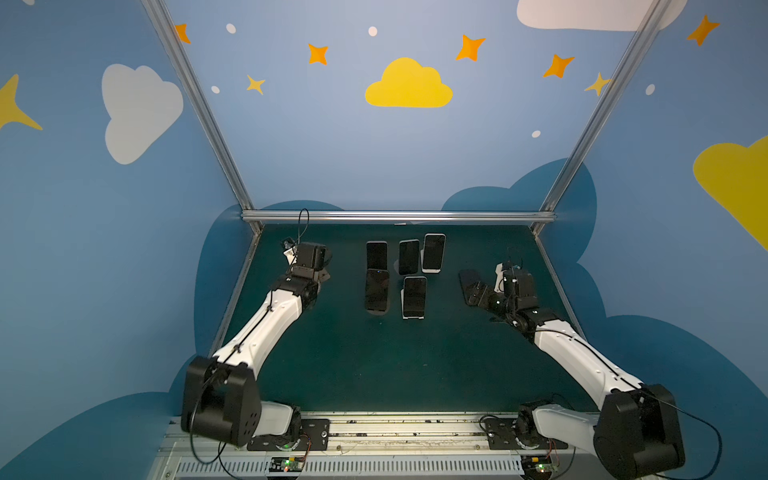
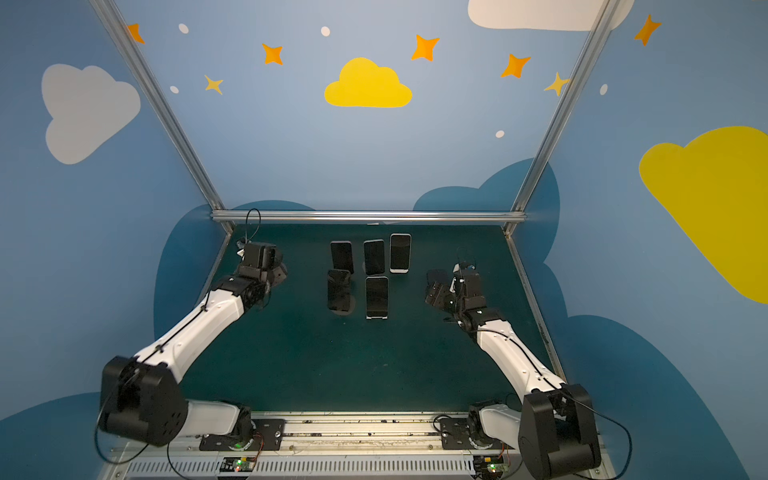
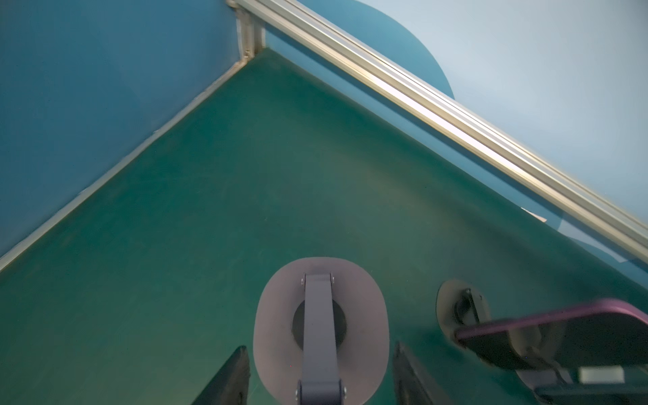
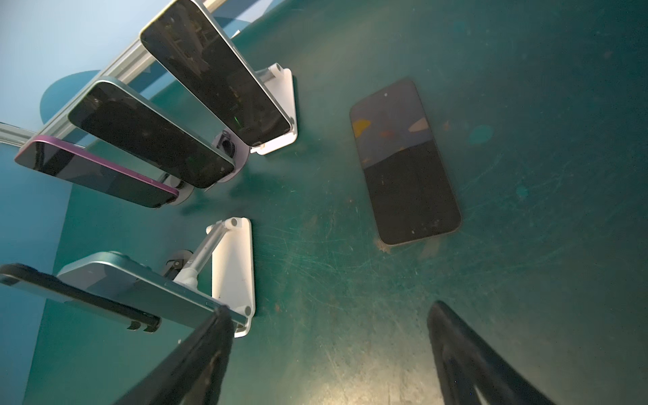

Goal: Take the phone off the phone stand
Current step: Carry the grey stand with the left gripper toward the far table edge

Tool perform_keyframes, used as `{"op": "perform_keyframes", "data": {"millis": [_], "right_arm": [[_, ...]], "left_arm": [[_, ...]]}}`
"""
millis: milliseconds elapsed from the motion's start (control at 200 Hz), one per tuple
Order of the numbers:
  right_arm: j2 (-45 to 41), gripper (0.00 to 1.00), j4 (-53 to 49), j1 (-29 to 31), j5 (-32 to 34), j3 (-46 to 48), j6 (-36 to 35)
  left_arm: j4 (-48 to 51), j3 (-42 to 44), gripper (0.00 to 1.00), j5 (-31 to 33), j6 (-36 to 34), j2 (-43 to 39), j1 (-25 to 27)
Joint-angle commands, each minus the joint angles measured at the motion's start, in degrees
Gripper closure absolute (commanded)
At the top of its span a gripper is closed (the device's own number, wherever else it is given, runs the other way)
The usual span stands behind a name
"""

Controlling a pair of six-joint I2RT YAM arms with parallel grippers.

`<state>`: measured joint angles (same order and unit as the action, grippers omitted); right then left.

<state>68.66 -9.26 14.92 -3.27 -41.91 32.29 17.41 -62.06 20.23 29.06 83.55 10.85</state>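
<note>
Our left gripper [image 3: 319, 347] hugs the empty stand [image 3: 273, 326] by the table's [image 1: 374, 365] far left corner; our right gripper [image 4: 331, 308] is wide and empty; the phone [image 1: 414, 296] lies flat near our right gripper, likely smooth and breakable, so we pinch its long edges.

Blue walls [image 1: 332, 158], yellow clouds [image 1: 408, 85], stars [image 1: 318, 54]; green mat [image 1: 374, 365]; aluminium rails [image 1: 395, 216].

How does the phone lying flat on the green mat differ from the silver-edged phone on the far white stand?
Pose: the flat phone lies screen-up on the mat; the silver-edged phone leans tilted on its white stand, off the mat.
Frame: the flat phone's edge is dark; the silver-edged phone's is pale.
Company: the flat phone lies alone; the silver-edged phone stands among four other propped phones.
Both screens are dark.
</note>
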Motion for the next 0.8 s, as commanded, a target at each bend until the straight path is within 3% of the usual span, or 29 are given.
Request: {"op": "perform_keyframes", "data": {"millis": [0,275,486,796], "right_arm": [[-0.5,0.13,-1.3,0.3,0.8,-1.3,1.1],[0.0,0.13,-0.7,0.3,1.2,-0.9,1.2],[1.1,0.13,-0.7,0.4,1.4,-1.3,1.0],[1.7,0.13,-0.6,0.4,1.9,-1.4,0.8]], "left_arm": [[-5.7,-5.1,0.39,-2.9,-8.8,7.1,-2.0],[-5.4,-15.0,0.39,-6.8,-13.7,22.1,-6.2],[-4.1,-21.2,0.40,-8.9,-19.5,29.5,-5.5],[-8.5,-26.4,0.40,-20.5,-24.5,35.3,-5.4]]}}
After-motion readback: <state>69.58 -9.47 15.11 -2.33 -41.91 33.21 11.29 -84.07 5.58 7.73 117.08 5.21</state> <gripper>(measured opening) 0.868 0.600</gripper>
